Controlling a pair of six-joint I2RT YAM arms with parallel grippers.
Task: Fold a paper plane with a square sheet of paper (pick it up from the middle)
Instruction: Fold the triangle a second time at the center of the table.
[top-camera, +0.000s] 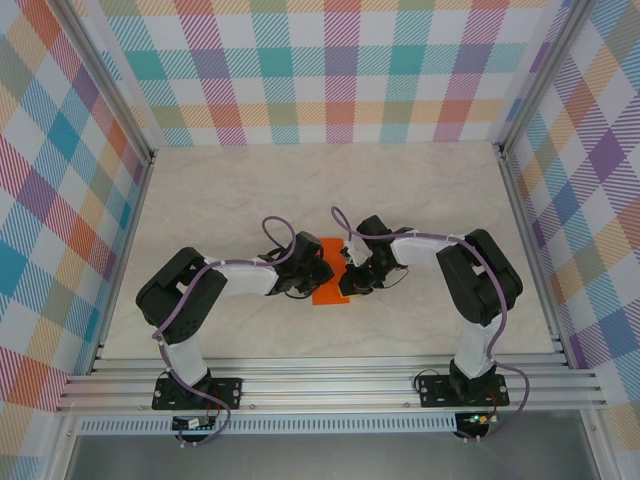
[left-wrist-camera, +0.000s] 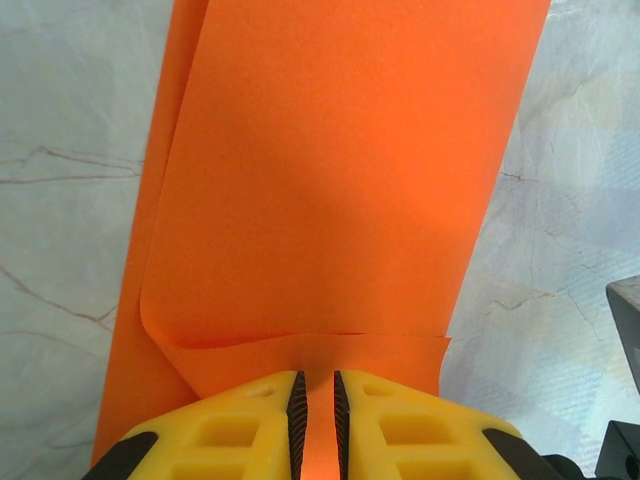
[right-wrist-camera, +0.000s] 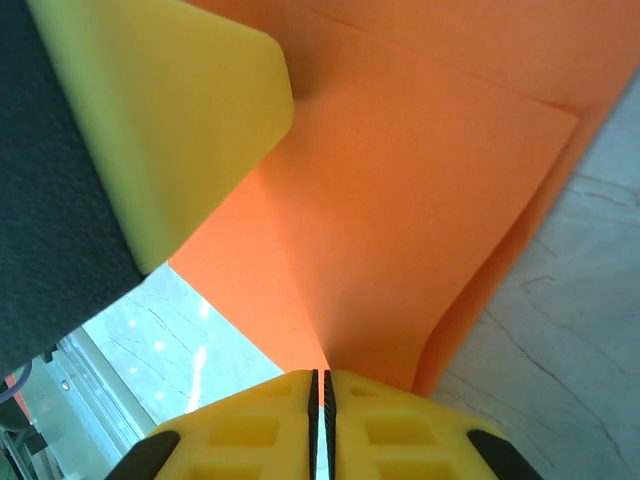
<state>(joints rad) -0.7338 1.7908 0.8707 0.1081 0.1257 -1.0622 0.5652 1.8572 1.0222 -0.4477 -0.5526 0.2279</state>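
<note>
Paper (top-camera: 326, 294), orange and part-folded, sits at the middle of the table (top-camera: 250, 190), with the left gripper (left-wrist-camera: 316, 385) resting on its left and the right gripper (right-wrist-camera: 320, 378) opening at its right edge. An early fold seems in hand; next, the edges need aligning before creasing.

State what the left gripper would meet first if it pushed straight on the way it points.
The bright orange folded paper sheet that the left gripper rests on; it stretches straight ahead. Beyond it, probably pale marbled table, though depth is unclear.
</note>
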